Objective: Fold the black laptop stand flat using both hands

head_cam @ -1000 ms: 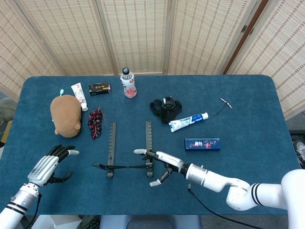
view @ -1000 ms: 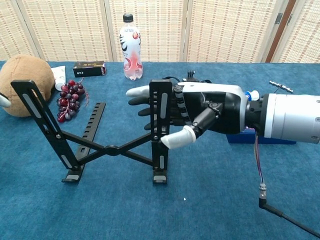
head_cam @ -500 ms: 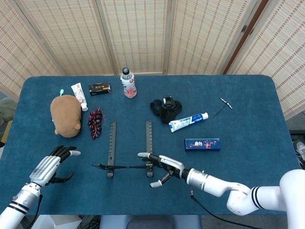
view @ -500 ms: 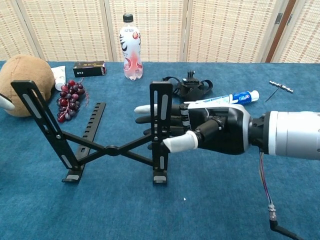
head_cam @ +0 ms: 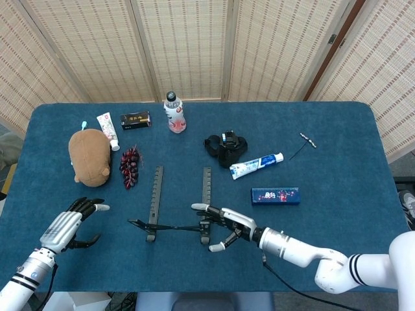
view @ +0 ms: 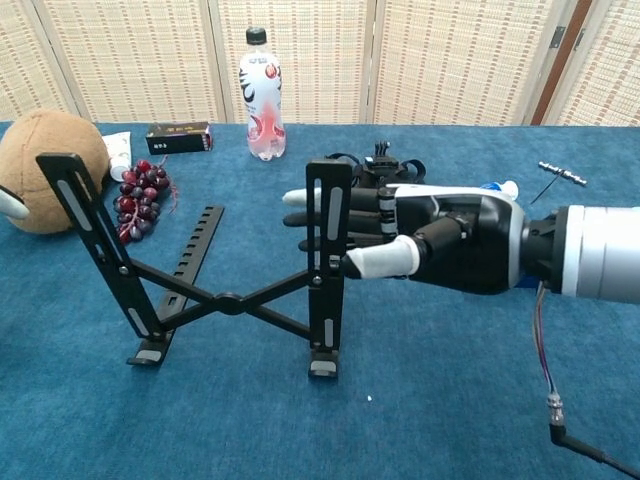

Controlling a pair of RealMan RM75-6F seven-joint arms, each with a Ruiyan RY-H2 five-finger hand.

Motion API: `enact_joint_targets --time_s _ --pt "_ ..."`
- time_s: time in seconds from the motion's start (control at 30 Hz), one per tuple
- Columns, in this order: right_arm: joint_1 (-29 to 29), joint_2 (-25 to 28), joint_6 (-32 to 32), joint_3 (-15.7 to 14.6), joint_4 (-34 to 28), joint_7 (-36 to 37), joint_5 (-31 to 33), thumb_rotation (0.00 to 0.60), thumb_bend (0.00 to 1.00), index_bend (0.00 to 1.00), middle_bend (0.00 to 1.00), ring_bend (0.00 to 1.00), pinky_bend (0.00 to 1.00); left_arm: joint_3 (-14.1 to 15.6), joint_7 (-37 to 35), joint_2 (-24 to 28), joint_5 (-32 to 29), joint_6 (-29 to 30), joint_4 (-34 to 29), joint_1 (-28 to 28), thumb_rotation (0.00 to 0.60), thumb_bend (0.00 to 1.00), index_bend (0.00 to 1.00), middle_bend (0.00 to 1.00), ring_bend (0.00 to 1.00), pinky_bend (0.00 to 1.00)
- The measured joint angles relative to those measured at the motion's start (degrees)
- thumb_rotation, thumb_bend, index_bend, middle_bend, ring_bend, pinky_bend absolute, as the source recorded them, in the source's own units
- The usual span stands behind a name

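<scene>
Two views: we take the head view first, then the chest view.
Head view, stand: the black laptop stand (head_cam: 178, 207) sits unfolded at about 6 o'clock of the blue table (head_cam: 337, 155), its two slotted rails pointing toward 12 o'clock.
Head view, right hand: our right hand (head_cam: 227, 225) lies against the stand's right leg, fingers spread on either side of it; we cannot tell whether they truly grip.
Head view, left hand: our left hand (head_cam: 70, 224) hovers at 8 o'clock, well apart from the stand, fingers apart and holding nothing.
Head view, containers: a capped bottle (head_cam: 174, 113) stands upright at 12 o'clock; we cannot see its contents here.
Head view, other things: a brown plush toy (head_cam: 89, 156) and red grapes (head_cam: 130, 166) lie at 10 o'clock.
Chest view, stand: its right upright (view: 328, 265) stands vertical, crossed struts joining it to the leaning left arm.
Chest view, right hand: fingers pass behind the upright, thumb in front, touching it.
Chest view, containers: the bottle shows pale pinkish contents and a black cap.
</scene>
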Motion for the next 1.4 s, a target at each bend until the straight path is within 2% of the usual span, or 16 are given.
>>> enact_joint_targets --time_s 0.3,0.53,0.63,0.83,1.1,1.3,1.4 --pt "-3.4 4.6 4.2 -0.8 -2.9 -13.3 -0.9 0.6 0.32 0.22 0.15 0.12 0.0 -0.4 0.2 -0.2 -0.3 0.0 0.0 0.0 0.6 0.0 0.0 0.0 0.0 0.11" --pt "-2.2 2.1 1.1 1.1 -2.8 -16.3 0.3 0.6 0.32 0.22 0.15 0.12 0.0 -0.5 0.2 0.3 -0.1 0.8 -0.4 0.4 0.6 0.0 0.0 0.0 0.0 0.11" --pt "-1.5 0.1 -0.6 3.0 -2.1 -18.1 2.6 0.6 0.32 0.22 0.15 0.12 0.0 -0.5 0.0 0.7 -0.3 1.3 -0.5 0.8 0.6 0.0 0.0 0.0 0.0 0.11" --pt "-1.4 -3.8 -3.0 7.4 0.3 -24.4 11.3 0.6 0.33 0.22 0.15 0.12 0.0 -0.6 -0.6 1.3 0.1 2.6 -0.4 1.6 0.6 0.0 0.0 0.0 0.0 0.11" --pt "-3.8 -7.5 -2.6 12.4 2.4 -39.1 23.2 0.6 0.32 0.22 0.15 0.12 0.0 -1.1 -0.6 1.3 0.1 2.4 -0.1 1.2 0.6 0.0 0.0 0.0 0.0 0.07" --pt "-5.5 -7.6 -2.7 13.5 2.1 -42.3 25.4 0.6 0.32 0.22 0.15 0.12 0.0 -1.3 -0.1 1.1 0.0 1.8 -0.1 0.9 0.6 0.0 0.0 0.0 0.0 0.07" --pt "-6.6 -7.6 -1.9 14.4 1.7 -46.3 28.2 0.6 0.32 0.22 0.15 0.12 0.0 -1.4 0.1 0.9 0.1 1.6 -0.1 0.7 0.6 0.0 0.0 0.0 0.0 0.05"
